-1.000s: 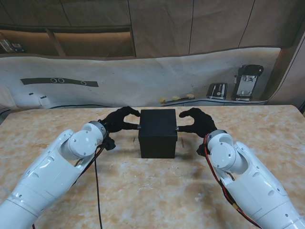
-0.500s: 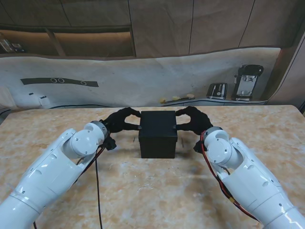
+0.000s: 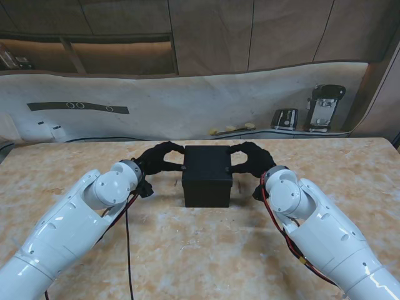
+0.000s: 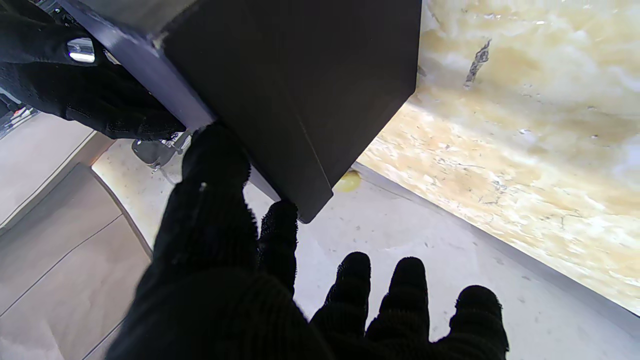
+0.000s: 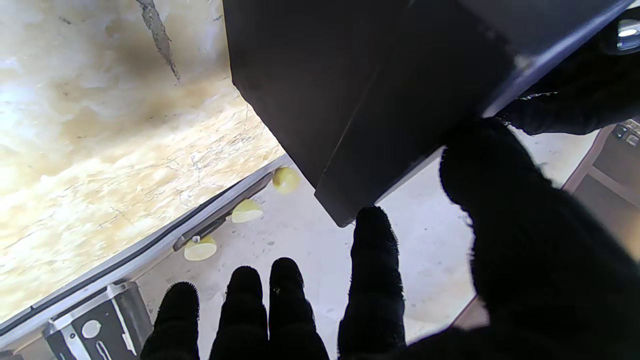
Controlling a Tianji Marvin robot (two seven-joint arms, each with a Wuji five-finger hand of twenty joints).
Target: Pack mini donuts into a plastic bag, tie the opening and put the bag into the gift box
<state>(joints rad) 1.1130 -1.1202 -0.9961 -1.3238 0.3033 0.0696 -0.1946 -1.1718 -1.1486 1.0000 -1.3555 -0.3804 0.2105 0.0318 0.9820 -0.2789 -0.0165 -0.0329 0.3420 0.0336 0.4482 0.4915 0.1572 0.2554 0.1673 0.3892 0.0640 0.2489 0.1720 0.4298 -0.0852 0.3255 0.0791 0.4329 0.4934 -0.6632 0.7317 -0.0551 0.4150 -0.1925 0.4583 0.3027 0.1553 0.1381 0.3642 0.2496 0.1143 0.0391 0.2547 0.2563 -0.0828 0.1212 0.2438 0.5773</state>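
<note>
The black gift box [image 3: 207,175] stands closed on the marbled counter [image 3: 187,250], midway between the two arms. The left hand [image 3: 157,157] presses thumb and forefinger against the box's left side near the lid edge, its other fingers [image 4: 407,285] spread free past the corner. The right hand [image 3: 251,158] mirrors it on the right side, thumb and forefinger touching the lid rim and remaining fingers [image 5: 285,295] loose, so both hands pinch the box between them.
</note>
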